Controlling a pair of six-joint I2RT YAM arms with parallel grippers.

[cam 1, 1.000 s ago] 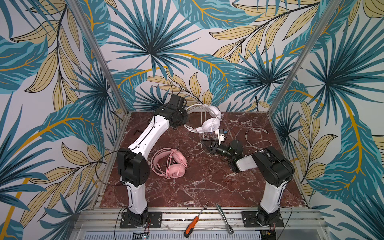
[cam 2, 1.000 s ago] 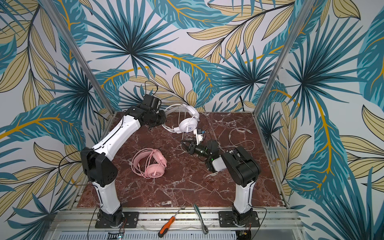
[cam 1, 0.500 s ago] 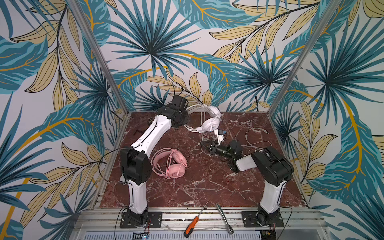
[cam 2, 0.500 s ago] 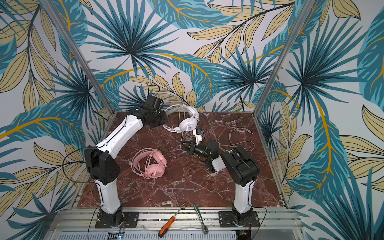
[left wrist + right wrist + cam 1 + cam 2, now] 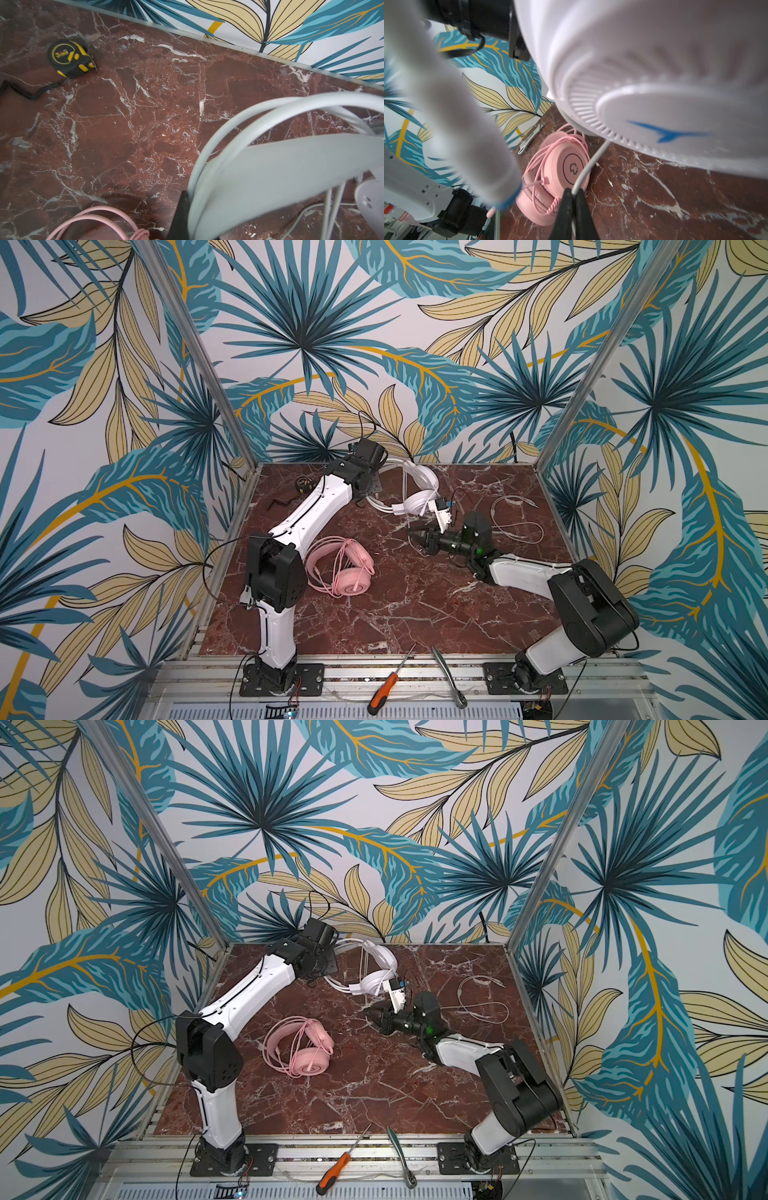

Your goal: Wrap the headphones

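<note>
At 6, on the front rail, a screwdriver (image 5: 388, 686) and a ratchet (image 5: 449, 676) lie away from the work. On the marble table (image 5: 415, 614), just toward 9 from centre, the pink headphones (image 5: 345, 568) lie flat with their cord looped over the cups, seemingly finished.

Near centre, the right gripper (image 5: 572, 192) is pinched tight on the thin white cable (image 5: 589, 164), which runs up to a cup of the white headphones (image 5: 419, 493) at 12. There the left gripper (image 5: 184, 205) is clamped on the headband (image 5: 291, 166), with only 1 finger showing, and the headset is propped on edge.

At 2, a loose white cord (image 5: 515, 522) lies in 2 loops. The right arm hides whether it joins the pinched cable. At 10 sits a tape measure (image 5: 69, 58).

The likely risks are these:
- The cable is thin and slick and is held at the fingertips, so a wrapping sweep could let it slide out.
- Too much pull could twist the headband out of the left hold or tip the headset.
- The loose cord at 2 might snag under the right arm.
- A low pass toward 9 could catch the pink cord.
</note>
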